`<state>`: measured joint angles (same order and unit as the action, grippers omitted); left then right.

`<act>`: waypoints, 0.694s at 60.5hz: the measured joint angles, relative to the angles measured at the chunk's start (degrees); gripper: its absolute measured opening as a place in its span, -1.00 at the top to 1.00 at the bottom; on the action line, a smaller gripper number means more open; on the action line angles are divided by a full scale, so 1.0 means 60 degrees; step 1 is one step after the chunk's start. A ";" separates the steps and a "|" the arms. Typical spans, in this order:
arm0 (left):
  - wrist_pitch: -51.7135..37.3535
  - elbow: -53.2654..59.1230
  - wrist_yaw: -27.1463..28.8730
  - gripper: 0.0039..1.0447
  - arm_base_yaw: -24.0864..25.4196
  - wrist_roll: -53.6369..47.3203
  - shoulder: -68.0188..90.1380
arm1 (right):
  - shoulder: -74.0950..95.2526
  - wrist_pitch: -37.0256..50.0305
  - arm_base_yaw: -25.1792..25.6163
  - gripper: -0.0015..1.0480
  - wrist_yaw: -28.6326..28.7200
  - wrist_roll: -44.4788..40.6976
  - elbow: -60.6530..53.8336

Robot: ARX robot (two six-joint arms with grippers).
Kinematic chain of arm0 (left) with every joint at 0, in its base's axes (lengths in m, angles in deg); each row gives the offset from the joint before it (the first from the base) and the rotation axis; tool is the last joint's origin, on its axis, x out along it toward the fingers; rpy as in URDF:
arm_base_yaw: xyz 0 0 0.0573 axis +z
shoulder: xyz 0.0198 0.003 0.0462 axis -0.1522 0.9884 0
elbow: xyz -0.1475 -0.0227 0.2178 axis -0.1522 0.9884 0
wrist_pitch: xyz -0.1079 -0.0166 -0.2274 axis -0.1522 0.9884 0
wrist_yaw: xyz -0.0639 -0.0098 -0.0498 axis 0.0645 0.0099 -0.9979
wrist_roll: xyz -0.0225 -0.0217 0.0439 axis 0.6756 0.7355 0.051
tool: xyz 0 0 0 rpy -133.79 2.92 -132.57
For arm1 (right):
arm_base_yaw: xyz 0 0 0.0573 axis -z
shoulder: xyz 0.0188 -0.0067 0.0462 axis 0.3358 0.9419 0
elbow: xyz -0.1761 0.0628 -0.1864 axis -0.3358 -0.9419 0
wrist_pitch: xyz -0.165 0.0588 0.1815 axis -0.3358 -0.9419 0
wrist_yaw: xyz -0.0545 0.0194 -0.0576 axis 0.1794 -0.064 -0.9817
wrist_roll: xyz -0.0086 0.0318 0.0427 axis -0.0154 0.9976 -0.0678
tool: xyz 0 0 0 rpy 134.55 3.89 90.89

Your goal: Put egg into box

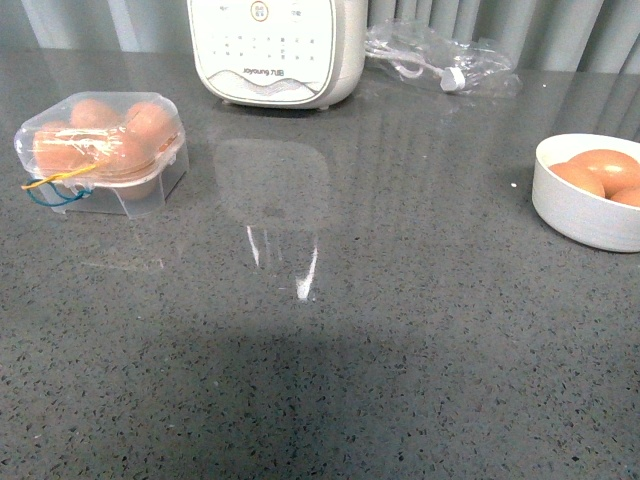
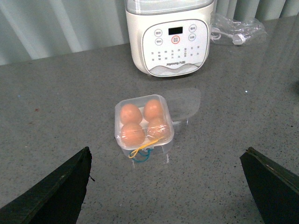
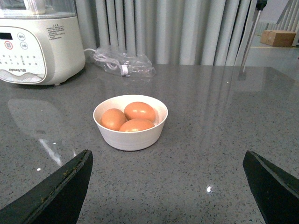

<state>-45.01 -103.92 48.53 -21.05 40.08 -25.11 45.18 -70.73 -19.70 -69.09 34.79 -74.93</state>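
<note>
The box [image 1: 100, 150] is sitting at the far left of the grey counter [image 1: 400, 350], its clear lid closed over four brown eggs [image 2: 131, 113], with thin blue and yellow bands [image 1: 55, 186] hanging at its near edge. Which egg is the task's own is impossible to tell, since all are looking alike. Three more eggs [image 3: 139, 111] are lying in a white bowl [image 1: 585, 215] at the far right, cut off by the front view's edge. A white appliance [image 1: 275, 50] is standing at the far side, top cropped, beside a crumpled plastic bag [image 1: 440, 55]. The left gripper [image 2: 163, 186] and right gripper [image 3: 166, 186] are both hanging spread wide, holding nothing, only their dark fingertips [image 2: 56, 186] showing.
</note>
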 joint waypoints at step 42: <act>-0.1373 0.3869 -0.1647 0.94 0.2040 0.0648 -0.2812 | 0.0000 0.0000 0.0000 -0.86 0.0000 0.0000 0.0000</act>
<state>-53.25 -80.70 38.65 -8.81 43.98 -41.99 45.18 -70.73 -19.70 -69.09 34.79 -74.93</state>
